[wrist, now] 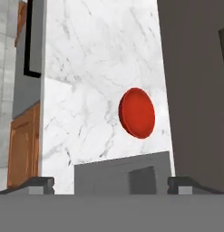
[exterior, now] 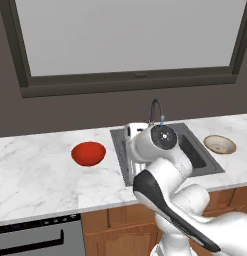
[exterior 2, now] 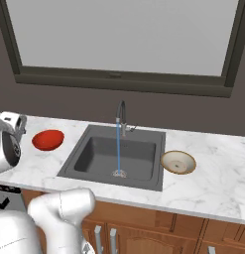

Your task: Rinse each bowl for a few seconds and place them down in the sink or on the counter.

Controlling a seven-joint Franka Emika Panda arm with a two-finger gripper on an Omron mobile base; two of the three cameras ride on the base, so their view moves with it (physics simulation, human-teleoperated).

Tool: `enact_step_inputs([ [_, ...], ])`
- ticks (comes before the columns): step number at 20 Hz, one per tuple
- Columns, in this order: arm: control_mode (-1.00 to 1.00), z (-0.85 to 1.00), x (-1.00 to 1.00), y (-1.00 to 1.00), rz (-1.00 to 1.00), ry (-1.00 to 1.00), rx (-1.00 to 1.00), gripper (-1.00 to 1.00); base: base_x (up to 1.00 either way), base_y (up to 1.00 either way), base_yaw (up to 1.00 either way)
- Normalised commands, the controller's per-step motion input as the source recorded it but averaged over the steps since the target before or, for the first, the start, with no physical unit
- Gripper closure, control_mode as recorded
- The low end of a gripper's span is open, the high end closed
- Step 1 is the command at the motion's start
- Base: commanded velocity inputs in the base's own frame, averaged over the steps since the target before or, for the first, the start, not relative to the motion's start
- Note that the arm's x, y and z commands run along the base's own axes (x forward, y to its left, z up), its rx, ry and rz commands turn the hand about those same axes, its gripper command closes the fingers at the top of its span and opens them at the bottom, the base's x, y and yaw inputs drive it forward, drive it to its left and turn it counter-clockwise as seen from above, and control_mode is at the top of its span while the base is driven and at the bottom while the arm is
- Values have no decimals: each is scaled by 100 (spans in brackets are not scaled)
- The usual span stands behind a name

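- Over at nine o'clock on the desk [exterior: 35,170], white marble with grey veins, sits the red bowl [exterior: 88,153], upright and alone, near the sink's left rim but not touching it.
- From my hand view the same red bowl [wrist: 137,113] lies ahead at about one o'clock, on bare marble, with a corner of the sink's grey rim just below it.
- My end effector [wrist: 111,183] is spread wide, its two dark fingertips [wrist: 38,183] standing far apart at the bottom of the hand view, with nothing between them; it touches no bowl.
- Dead centre is the sink [exterior 2: 87,149], a dark grey basin sunk into the desk, with a round metal drain at six o'clock on its floor.
- A dark arched faucet [exterior 2: 121,113] stands at the sink's twelve o'clock edge, and a thin blue stream of water [exterior 2: 118,149] drops from its spout straight onto the drain.
- Off at three o'clock, just beside the sink's right rim, rests the beige bowl [exterior 2: 178,162], shallow with a brownish rim, upright on the marble.
- Wooden cabinets [exterior 2: 144,235] run below the desk front, and a large window [exterior 2: 124,34] spans the dark wall behind.
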Motion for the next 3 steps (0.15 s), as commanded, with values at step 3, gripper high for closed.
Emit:
enact_step_inputs([
  [3,-100,81,-100,-76,3,-4,14,-100,0,0,0],
])
